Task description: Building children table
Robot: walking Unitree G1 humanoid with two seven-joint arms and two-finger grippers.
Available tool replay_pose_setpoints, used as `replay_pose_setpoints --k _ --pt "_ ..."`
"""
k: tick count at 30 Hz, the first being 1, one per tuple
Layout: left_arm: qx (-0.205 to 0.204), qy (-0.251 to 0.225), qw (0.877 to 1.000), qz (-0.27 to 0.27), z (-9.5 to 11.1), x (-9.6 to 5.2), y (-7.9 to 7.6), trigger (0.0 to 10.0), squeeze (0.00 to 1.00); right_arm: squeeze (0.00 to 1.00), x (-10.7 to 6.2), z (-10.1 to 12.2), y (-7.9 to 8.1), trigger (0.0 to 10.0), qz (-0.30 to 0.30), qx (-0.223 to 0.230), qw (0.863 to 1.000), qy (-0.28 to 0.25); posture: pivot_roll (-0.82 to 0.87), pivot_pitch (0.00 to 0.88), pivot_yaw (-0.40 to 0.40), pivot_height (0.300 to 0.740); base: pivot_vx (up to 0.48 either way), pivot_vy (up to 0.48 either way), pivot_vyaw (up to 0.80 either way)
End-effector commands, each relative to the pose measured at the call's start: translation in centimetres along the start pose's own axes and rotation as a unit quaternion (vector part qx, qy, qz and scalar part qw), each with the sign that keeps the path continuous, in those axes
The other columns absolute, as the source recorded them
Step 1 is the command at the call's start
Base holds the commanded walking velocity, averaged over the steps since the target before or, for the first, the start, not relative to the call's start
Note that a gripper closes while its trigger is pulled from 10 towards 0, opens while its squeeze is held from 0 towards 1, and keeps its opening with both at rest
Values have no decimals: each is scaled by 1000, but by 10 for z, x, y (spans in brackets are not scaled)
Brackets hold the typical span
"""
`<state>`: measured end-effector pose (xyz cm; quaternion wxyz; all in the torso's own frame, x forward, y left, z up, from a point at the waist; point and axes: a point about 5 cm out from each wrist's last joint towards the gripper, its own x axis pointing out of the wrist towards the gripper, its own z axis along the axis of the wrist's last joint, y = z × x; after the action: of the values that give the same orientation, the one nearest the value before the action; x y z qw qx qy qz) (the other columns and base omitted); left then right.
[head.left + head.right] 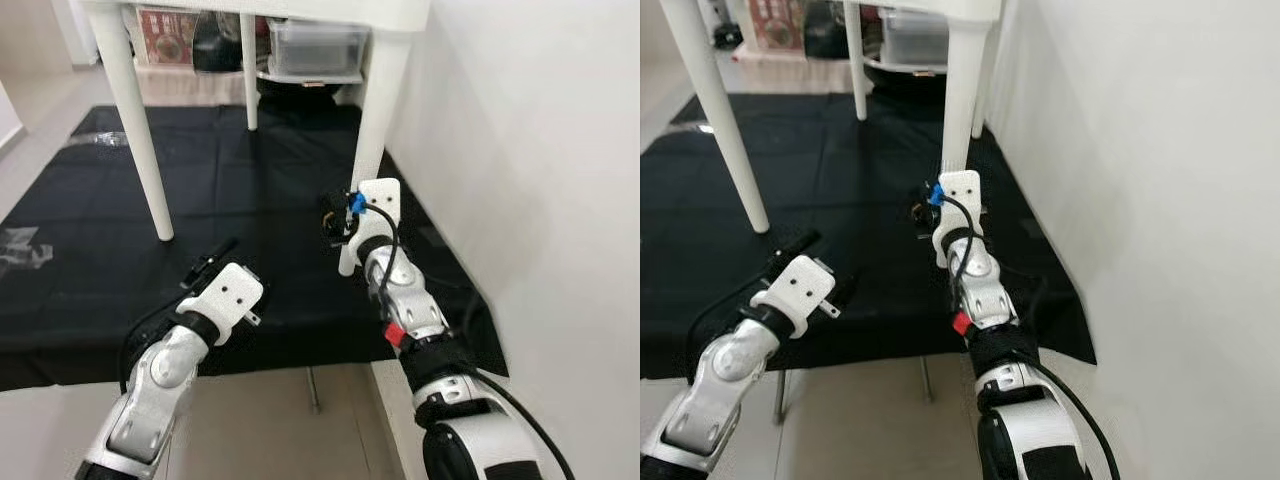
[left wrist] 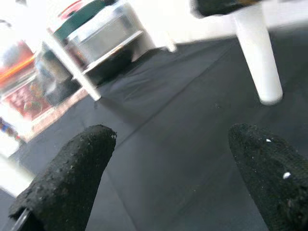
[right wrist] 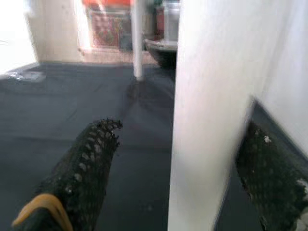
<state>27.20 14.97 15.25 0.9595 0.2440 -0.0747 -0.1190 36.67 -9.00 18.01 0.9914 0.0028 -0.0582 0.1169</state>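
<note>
Our left gripper [image 1: 213, 258] hovers released above the black mat [image 1: 90, 250]; our right gripper [image 3: 180, 168] straddles the table leg [image 3: 207, 120], fingers apart, ungrasped.

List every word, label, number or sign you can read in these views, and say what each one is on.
No text can be read in any view.
Red patterned box behind the white table: print too blurred to read.
Crumpled plastic wrap on the black mat: light markings, not legible.
Right gripper and left gripper: no readable labels.
</note>
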Motion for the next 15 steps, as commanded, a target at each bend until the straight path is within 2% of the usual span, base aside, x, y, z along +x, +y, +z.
replay_pose_setpoints --k 1,2,4,6,11,12,13,14,15 --pt "-42 30 999 5 -8 -14 -8 10000 0 0 -18 -4 -2 10000 28 0 1000 -2 132 0 -88 740 0 0 0" --pt "-42 30 999 5 -8 -14 -8 10000 0 0 -18 -4 -2 10000 28 0 1000 -2 132 0 -88 740 0 0 0" --pt "-85 51 995 9 -13 -32 -18 10000 0 0 -54 -24 -4 10000 47 13 999 15 110 0 -82 740 0 0 0" --pt "-108 61 992 8 -14 -40 -27 10000 0 0 -78 -40 -3 10000 58 21 997 36 109 0 -81 740 0 0 0" --pt "-115 65 991 8 -13 -43 -31 10000 0 0 -86 -45 -3 10000 59 23 997 44 108 0 -81 740 0 0 0" --pt "-127 72 989 6 -13 -46 -36 10000 0 0 -96 -50 0 10000 57 23 996 57 98 0 -72 740 0 0 0" --pt "-127 72 989 6 -13 -46 -36 10000 0 0 -96 -50 0 10000 57 23 996 57 98 0 -72 740 0 0 0" --pt "-138 81 987 -2 -14 -51 -44 10000 0 0 -109 -55 6 10000 63 30 995 72 85 0 -62 740 0 0 0" --pt "-138 81 987 -2 -14 -51 -44 10000 0 0 -109 -55 6 10000 63 30 995 72 85 0 -62 740 0 0 0"
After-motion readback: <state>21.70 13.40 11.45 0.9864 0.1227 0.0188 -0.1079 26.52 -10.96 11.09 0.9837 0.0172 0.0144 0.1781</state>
